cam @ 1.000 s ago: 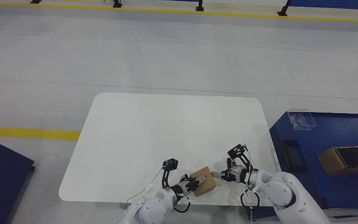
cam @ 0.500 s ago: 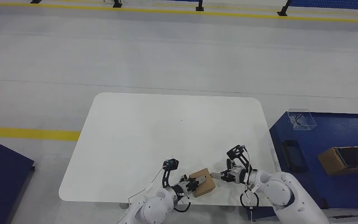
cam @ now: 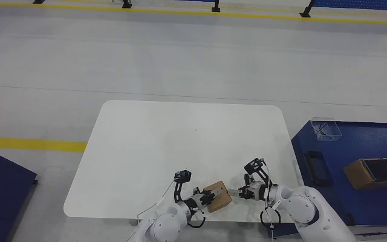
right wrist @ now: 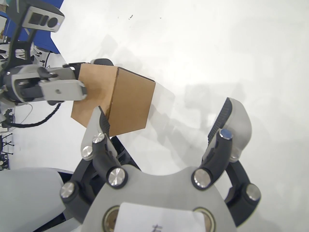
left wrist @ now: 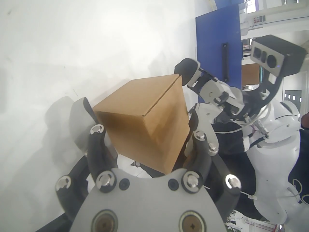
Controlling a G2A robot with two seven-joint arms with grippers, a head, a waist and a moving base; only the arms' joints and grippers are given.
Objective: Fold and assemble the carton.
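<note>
Low in the top view, near the white table's (cam: 181, 139) bottom edge, the left gripper (cam: 205, 198) clamps the brown carton (cam: 219, 195). The right gripper (right wrist: 166, 117), spread wide, sits just right of it, one fingertip (left wrist: 186, 69) at its corner.

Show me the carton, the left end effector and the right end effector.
carton (cam: 216, 196): top view, on its top face.
left end effector (left wrist: 136, 115): left wrist view, midway between fingertips clamping the carton.
right end effector (right wrist: 164, 112): right wrist view, midway between its open fingertips.
</note>
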